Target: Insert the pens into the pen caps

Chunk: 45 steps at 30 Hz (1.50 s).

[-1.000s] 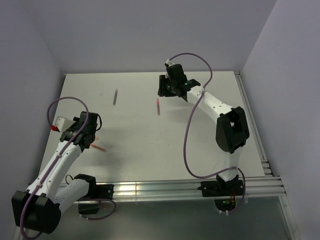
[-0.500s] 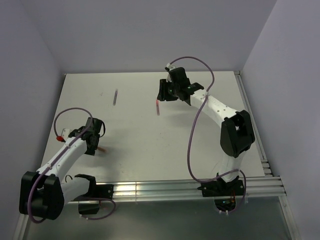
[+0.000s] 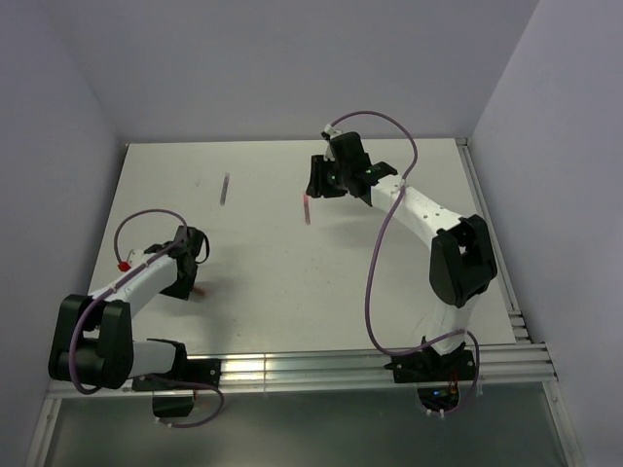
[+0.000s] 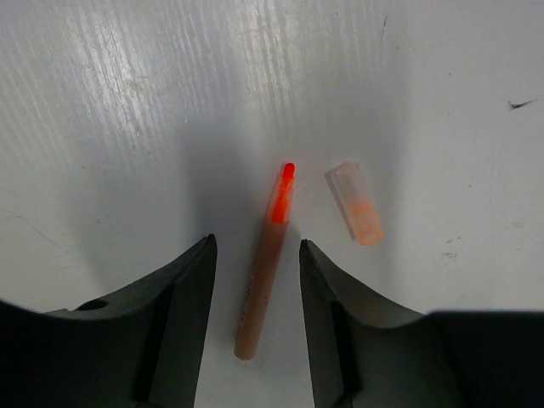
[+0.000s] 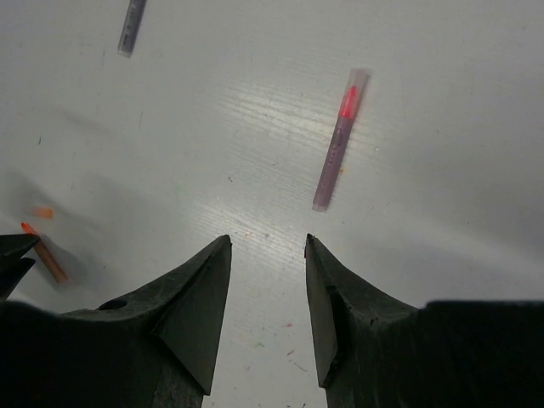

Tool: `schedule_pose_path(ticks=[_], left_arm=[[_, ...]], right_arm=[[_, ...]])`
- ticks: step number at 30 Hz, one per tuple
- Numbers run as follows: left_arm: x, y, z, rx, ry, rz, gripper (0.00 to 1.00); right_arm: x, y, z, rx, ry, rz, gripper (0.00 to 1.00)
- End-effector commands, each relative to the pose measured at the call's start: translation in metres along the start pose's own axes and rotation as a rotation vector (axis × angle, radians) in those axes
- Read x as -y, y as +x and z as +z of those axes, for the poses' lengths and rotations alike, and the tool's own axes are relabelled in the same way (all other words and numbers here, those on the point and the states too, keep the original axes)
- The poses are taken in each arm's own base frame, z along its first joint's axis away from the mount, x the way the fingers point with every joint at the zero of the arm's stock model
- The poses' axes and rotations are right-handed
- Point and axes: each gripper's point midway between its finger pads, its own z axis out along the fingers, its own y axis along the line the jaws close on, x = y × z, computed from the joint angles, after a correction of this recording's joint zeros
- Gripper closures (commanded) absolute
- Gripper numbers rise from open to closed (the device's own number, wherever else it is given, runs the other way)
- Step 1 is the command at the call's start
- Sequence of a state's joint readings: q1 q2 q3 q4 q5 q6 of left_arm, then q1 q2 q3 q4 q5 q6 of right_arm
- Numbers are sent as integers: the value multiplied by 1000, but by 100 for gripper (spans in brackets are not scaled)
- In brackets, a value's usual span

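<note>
- From above: left tool (image 3: 188, 280) low on the desk (image 3: 273, 263) at the near left, straddling an orange pen (image 3: 199, 289); right tool (image 3: 314, 181) toward the far middle, just behind a red-tipped pen (image 3: 308, 208); grey pen (image 3: 226, 188) off at the far left, well apart from both tools.
- At the left wrist: left tool (image 4: 256, 245) released, fingers (image 4: 183, 297) spread either side of the orange pen (image 4: 262, 280) with a gap on each side, gripping nothing; bright tip pointing away from the camera; loose cap (image 4: 355, 204) flat on the desk just right of that tip, not touching it.
- At the right wrist: right tool (image 5: 268, 241) released and empty, over bare desk; red-tipped pen (image 5: 336, 161) ahead and to the right, a clear cap (image 5: 355, 85) seemingly over its tip; grey pen (image 5: 132, 25) at the upper left edge; orange pen (image 5: 44, 252) and loose cap (image 5: 44, 212) small at the lower left.
</note>
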<state>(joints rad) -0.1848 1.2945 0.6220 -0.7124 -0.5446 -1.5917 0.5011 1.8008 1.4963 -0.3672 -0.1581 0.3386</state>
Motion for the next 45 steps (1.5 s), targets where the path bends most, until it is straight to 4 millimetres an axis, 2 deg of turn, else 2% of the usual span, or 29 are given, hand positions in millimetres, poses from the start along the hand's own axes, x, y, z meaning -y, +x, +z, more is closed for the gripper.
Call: schedule_pose_path(ticks=[1,16,19,20,23,27,31,35,38,39,41,45], left_arm=[[17,-5,-4,4,44,-20,51],[8,5,12,-30,-13,87,60],[6,9,16,-42,-30,120,69],[8,11,16,-53,-26,125,81],[7,16,17,-77,-35,149,100],[15,17,4,-118,38,175,100],[37,5,-32,-138,195,181,100],[72,-15,-91,-139,453,177,99],[96,-16,-134,-162,646,212,100],[103,-13,-147,-169,717,253,100],[117,-12,-175,-189,855,255,100],[130,-2,-219,-212,1084,323,100]], right_arm=[[-6,-22,-19,72,-13,-24,52],[-9,-20,-24,63,-27,-28,53],[-10,-22,-27,66,-32,-34,53],[-11,-21,-27,64,-34,-34,53],[-14,-22,-31,66,-46,-35,53],[-18,-23,-37,69,-66,-31,53],[-28,-22,-49,80,-111,-31,53],[-43,-15,-64,86,-193,-31,53],[-66,-3,-80,88,-324,-27,53],[-81,4,-91,91,-408,-30,52],[-97,10,-102,100,-489,-28,51],[-144,28,-132,102,-674,-68,48]])
